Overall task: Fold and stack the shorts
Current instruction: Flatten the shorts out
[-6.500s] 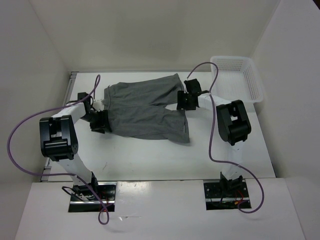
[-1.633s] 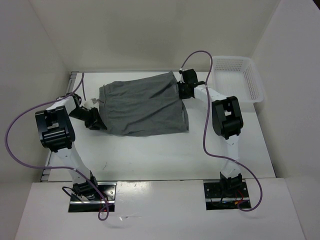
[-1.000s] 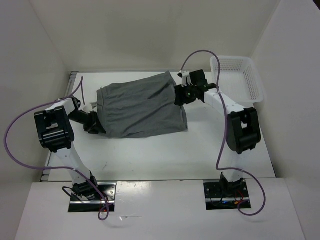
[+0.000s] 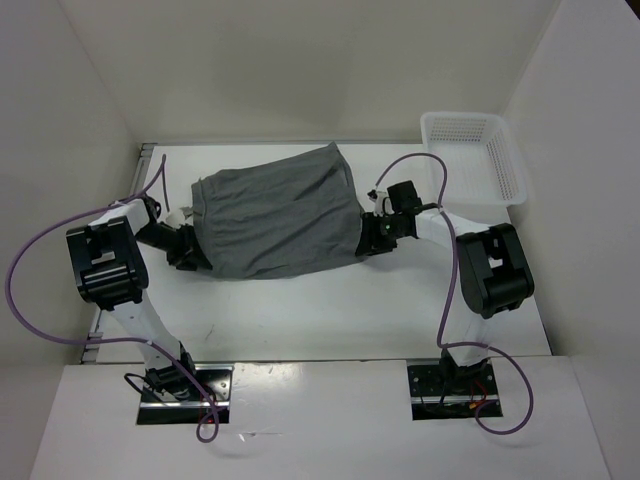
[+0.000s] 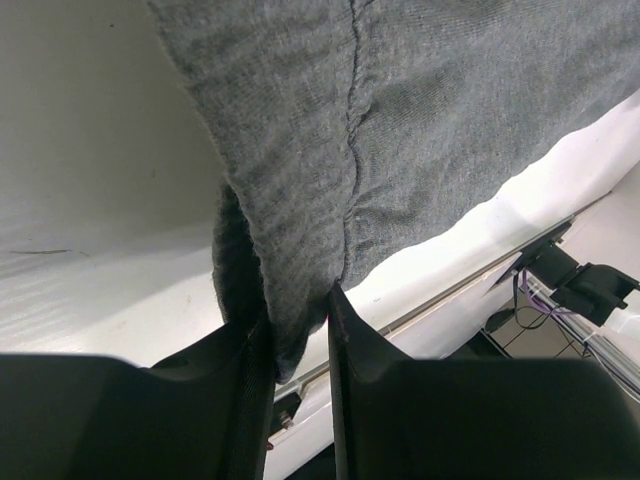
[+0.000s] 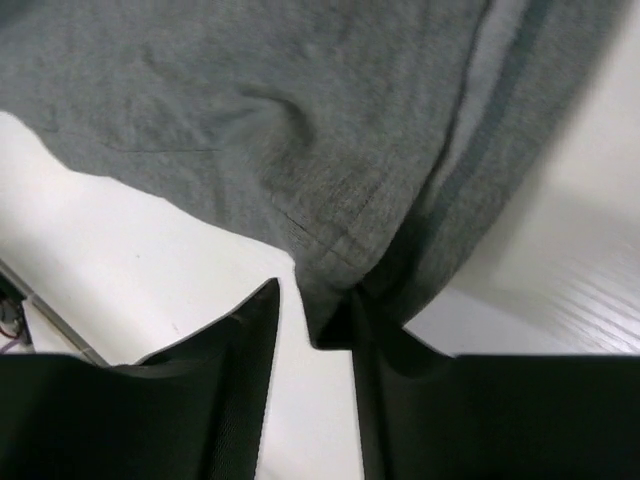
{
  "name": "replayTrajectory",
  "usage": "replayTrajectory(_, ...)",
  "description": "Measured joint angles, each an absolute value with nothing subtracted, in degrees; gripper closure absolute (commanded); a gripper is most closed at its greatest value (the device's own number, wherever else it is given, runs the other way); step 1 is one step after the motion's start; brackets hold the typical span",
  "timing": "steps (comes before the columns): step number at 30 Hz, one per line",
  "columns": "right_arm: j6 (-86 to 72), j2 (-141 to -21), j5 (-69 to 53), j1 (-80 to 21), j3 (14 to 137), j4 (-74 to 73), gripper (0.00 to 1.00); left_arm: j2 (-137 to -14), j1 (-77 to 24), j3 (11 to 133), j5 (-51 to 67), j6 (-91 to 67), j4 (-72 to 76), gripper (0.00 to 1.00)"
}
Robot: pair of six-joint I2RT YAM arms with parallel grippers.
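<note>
Your left arm reaches up the left side of the table [image 4: 330, 310], elbow raised and forearm angled inward. It brings the left gripper [image 4: 188, 250] low against the left edge of the shorts [image 4: 275, 215]. In the left wrist view its fingers [image 5: 235, 390] are still partly open around a fold of grey fabric.

Your right arm bends at a raised elbow and stretches leftward, setting the right gripper [image 4: 368, 238] at the near right corner of the shorts. That hem corner sits between its fingers [image 6: 225, 390] with a sliver of table showing on one side, so you cannot tell whether it is pinched.

The shorts lie flat, folded into one slanted panel, on the far middle of the table. They are well apart from the white basket [image 4: 478, 155].
</note>
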State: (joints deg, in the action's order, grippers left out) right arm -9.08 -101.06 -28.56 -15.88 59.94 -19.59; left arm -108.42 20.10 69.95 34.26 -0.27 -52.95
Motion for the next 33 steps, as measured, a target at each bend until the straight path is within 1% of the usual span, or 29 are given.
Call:
replayTrajectory(1,-9.34,-101.08,-29.06,-15.97,59.94,-19.14,0.74,-108.42,20.10,69.93,34.26,-0.27,-52.95,0.69)
replayTrajectory(2,-9.65,-101.08,-29.61,-16.01,59.94,-18.57,0.87,-108.42,20.10,69.84,34.26,-0.25,-52.93,0.69)
replayTrajectory(3,-9.67,-101.08,-29.93,-16.10,59.94,-18.06,0.94,-108.42,20.10,69.73,34.20,-0.27,-52.93,0.69)
replayTrajectory(4,-9.74,-101.08,-30.30,-16.14,59.94,-17.74,0.98,-108.42,20.10,69.63,34.04,-0.27,-52.93,0.69)
replayTrajectory(5,-9.37,-101.08,-30.44,-16.14,59.94,-17.69,1.00,-108.42,20.10,69.58,33.76,-0.27,-52.93,0.69)
replayTrajectory(7,-8.23,-101.06,-30.72,-16.14,59.94,-18.22,1.00,-108.33,20.10,69.47,32.99,-0.27,-52.97,0.69)
replayTrajectory(10,-2.42,-100.75,-32.34,-15.51,60.07,-21.98,1.00,-107.87,20.25,69.45,31.14,-0.27,-53.58,0.69)
replayTrajectory(13,5.58,-99.70,-34.06,-14.61,60.84,-30.30,1.00,-106.89,20.95,69.80,29.15,-0.27,-55.53,0.69)
replayTrajectory(17,16.43,-99.79,-36.77,-14.33,64.82,-41.10,1.00,-106.78,21.74,72.18,26.55,-0.25,-58.81,0.69)
replayTrajectory(19,22.02,-100.18,-37.58,-15.64,66.74,-45.93,1.00,-106.98,21.89,73.34,25.47,-0.25,-60.16,0.69)
replayTrajectory(21,26.11,-100.77,-38.15,-18.24,67.99,-49.58,1.00,-107.28,21.96,73.76,24.43,-0.25,-60.93,0.65)
replayTrajectory(22,27.94,-101.03,-38.39,-20.01,68.16,-51.05,0.98,-107.50,21.96,73.73,23.68,-0.27,-61.36,0.65)
replayTrajectory(24,30.13,-101.34,-38.79,-23.51,68.20,-53.47,0.89,-107.66,21.47,73.01,22.09,-0.25,-61.45,0.60)
replayTrajectory(26,31.75,-101.49,-39.40,-26.41,68.20,-55.33,0.49,-107.59,20.97,71.26,20.80,-0.23,-61.47,0.57)
replayTrajectory(27,32.01,-101.49,-39.79,-27.53,68.20,-56.18,0.35,-107.59,20.67,70.37,20.25,-0.23,-61.56,0.54)
replayTrajectory(28,32.49,-101.49,-39.97,-28.25,68.18,-56.97,0.24,-107.57,20.40,69.63,19.70,-0.25,-61.69,0.46)
replayTrajectory(29,32.77,-101.49,-39.97,-28.51,68.18,-57.49,0.11,-107.42,20.16,68.97,19.25,-0.19,-61.73,0.42)
replayTrajectory(31,32.12,-101.49,-39.90,-27.99,68.42,-57.76,0.00,-106.69,19.70,68.10,18.24,-0.21,-61.67,0.32)
replayTrajectory(32,31.55,-101.54,-39.94,-27.33,68.93,-57.74,0.00,-106.21,19.70,67.99,17.89,-0.08,-61.58,0.25)
replayTrajectory(33,30.83,-101.73,-39.94,-26.44,69.97,-57.78,0.00,-105.49,19.86,67.99,17.61,-0.05,-61.32,0.22)
